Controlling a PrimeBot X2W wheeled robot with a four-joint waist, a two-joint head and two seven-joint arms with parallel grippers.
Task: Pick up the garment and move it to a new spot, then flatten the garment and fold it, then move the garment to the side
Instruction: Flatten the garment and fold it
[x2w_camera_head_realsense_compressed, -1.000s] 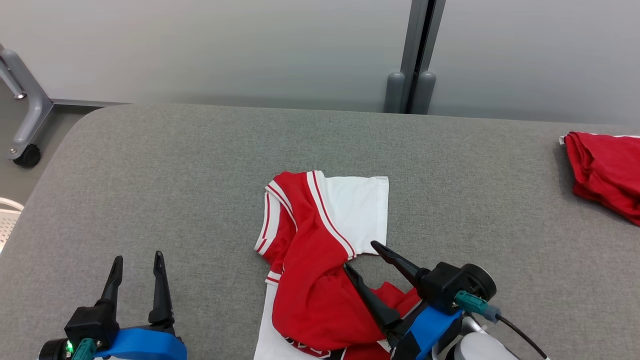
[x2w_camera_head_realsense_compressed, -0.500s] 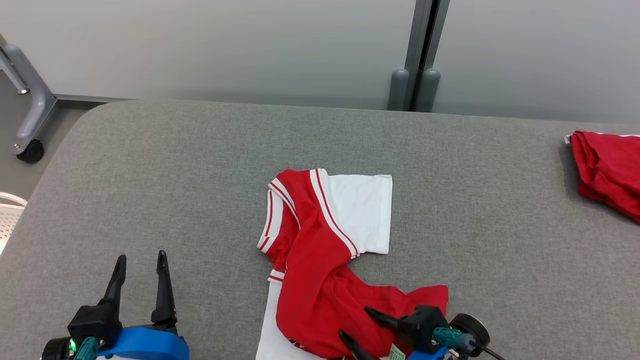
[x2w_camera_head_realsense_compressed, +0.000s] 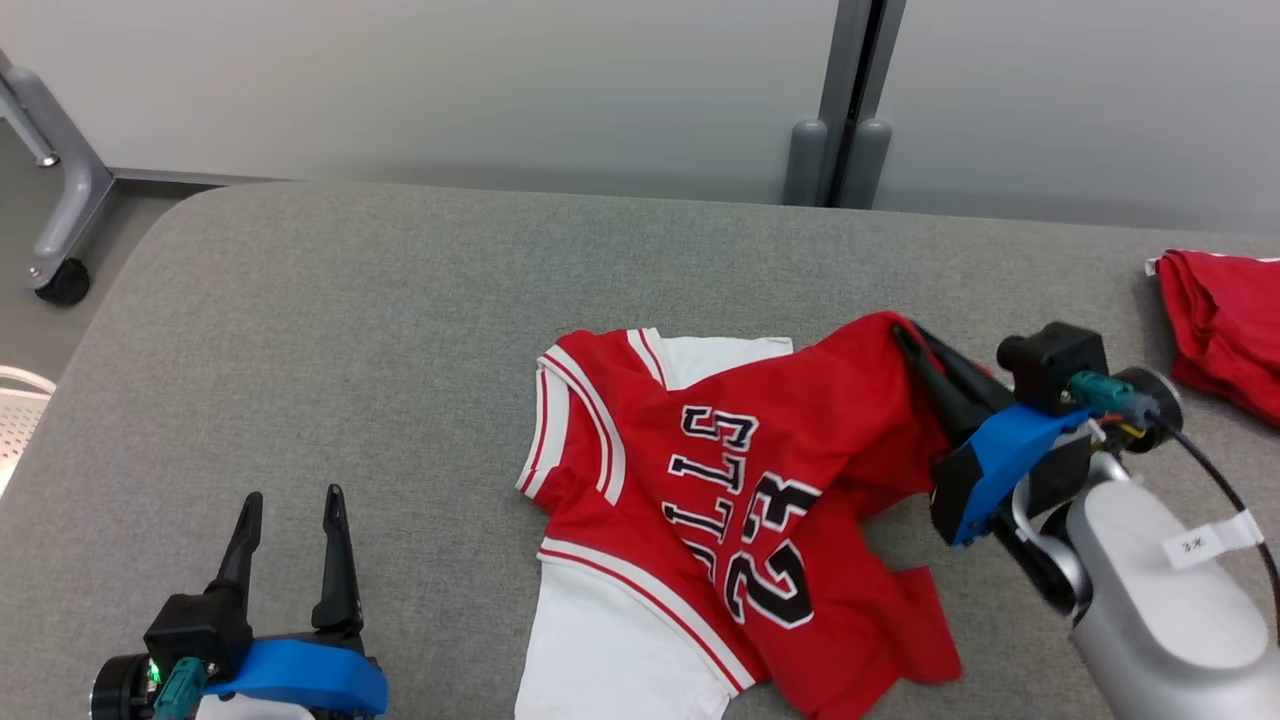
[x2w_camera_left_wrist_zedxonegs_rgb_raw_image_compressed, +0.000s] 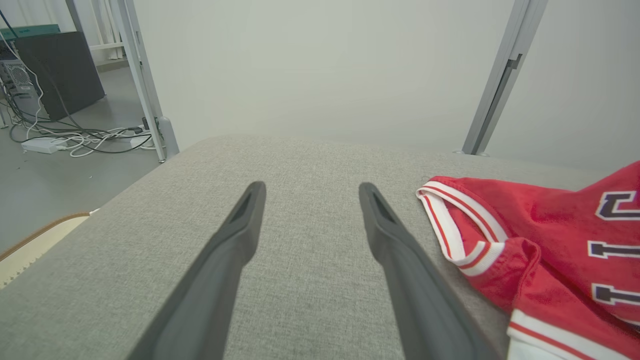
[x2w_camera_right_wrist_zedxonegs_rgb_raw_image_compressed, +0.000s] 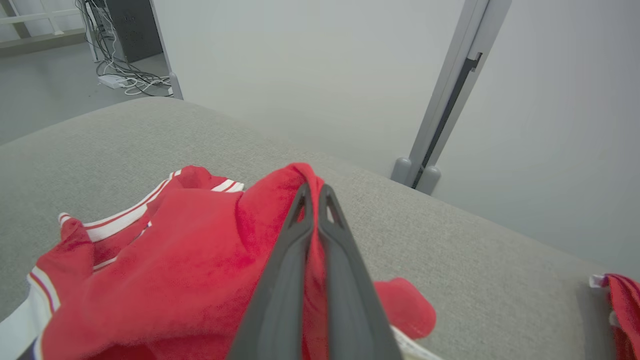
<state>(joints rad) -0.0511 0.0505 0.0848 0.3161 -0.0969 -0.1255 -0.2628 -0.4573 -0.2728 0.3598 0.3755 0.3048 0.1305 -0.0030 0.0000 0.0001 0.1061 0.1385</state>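
The garment (x2w_camera_head_realsense_compressed: 740, 500) is a red and white jersey with black lettering, spread across the middle of the grey table (x2w_camera_head_realsense_compressed: 350, 320). My right gripper (x2w_camera_head_realsense_compressed: 915, 345) is shut on a red fold of the garment at its right end, holding that part raised off the table. In the right wrist view the fingers (x2w_camera_right_wrist_zedxonegs_rgb_raw_image_compressed: 280, 280) press together with red cloth of the garment (x2w_camera_right_wrist_zedxonegs_rgb_raw_image_compressed: 165, 270) between them. My left gripper (x2w_camera_head_realsense_compressed: 290, 510) stands open at the lower left, nothing between its fingers, left of the garment (x2w_camera_left_wrist_zedxonegs_rgb_raw_image_compressed: 550, 240) in the left wrist view, where that gripper (x2w_camera_left_wrist_zedxonegs_rgb_raw_image_compressed: 310, 190) hovers over bare table.
A second red cloth (x2w_camera_head_realsense_compressed: 1225, 320) lies folded at the table's right edge. A wall post (x2w_camera_head_realsense_compressed: 850, 100) stands behind the table. A wheeled metal frame leg (x2w_camera_head_realsense_compressed: 55, 230) is on the floor at the far left. Cables (x2w_camera_left_wrist_zedxonegs_rgb_raw_image_compressed: 75, 140) lie on the floor beyond.
My right gripper closed on the garment's lower red part and carried it up and to the right, unfolding the jersey so its lettering shows. The left gripper stayed put.
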